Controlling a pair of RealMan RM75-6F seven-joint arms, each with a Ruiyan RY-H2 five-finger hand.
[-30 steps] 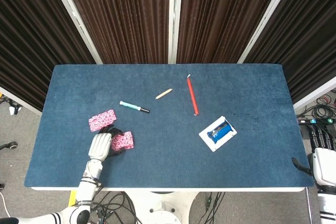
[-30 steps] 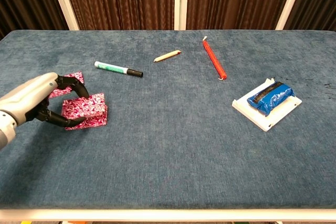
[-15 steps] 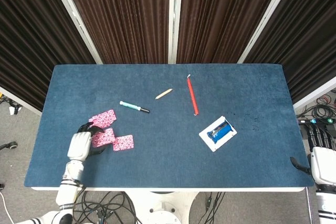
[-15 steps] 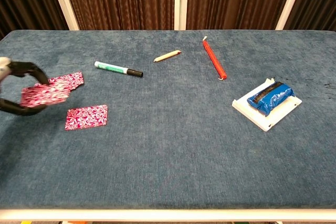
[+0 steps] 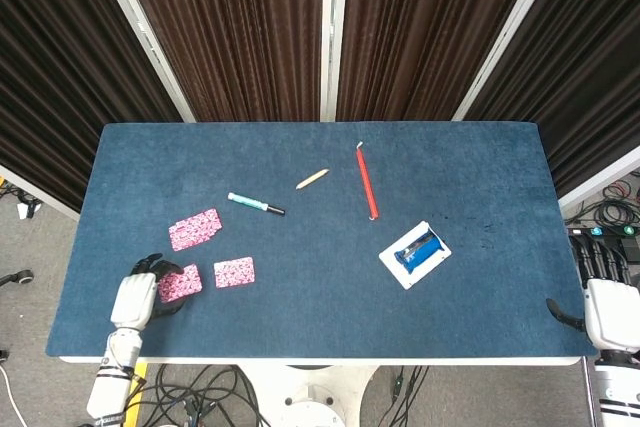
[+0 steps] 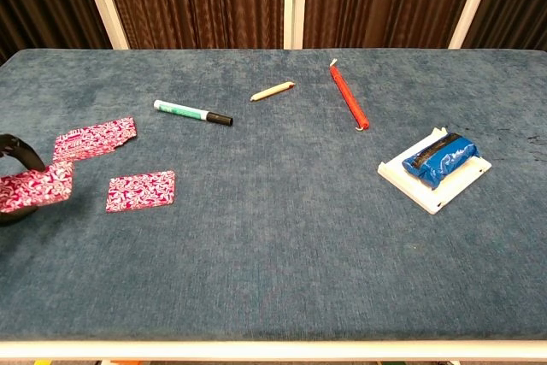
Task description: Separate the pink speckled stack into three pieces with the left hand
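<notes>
Three pink speckled pieces show on the blue table. One piece (image 5: 195, 229) (image 6: 94, 139) lies flat at the back left. A second piece (image 5: 234, 271) (image 6: 141, 191) lies flat to its right and nearer. My left hand (image 5: 133, 298) (image 6: 12, 179) grips the third piece (image 5: 181, 283) (image 6: 34, 188) near the table's front left corner, fingers curled around it; the chest view shows black fingers holding it at the left edge. My right hand (image 5: 603, 309) hangs off the table's right edge, its fingers too indistinct to read.
A green marker (image 5: 255, 204) (image 6: 192, 113), a short wooden pencil (image 5: 312, 178) (image 6: 272, 91) and a red stick (image 5: 367, 182) (image 6: 348, 96) lie mid-table. A white tray with a blue item (image 5: 415, 253) (image 6: 436, 167) sits at the right. Cables lie on the floor below.
My left hand lifted the top piece off the stack and carried it left and toward the front edge. One piece stayed where the stack stood.
</notes>
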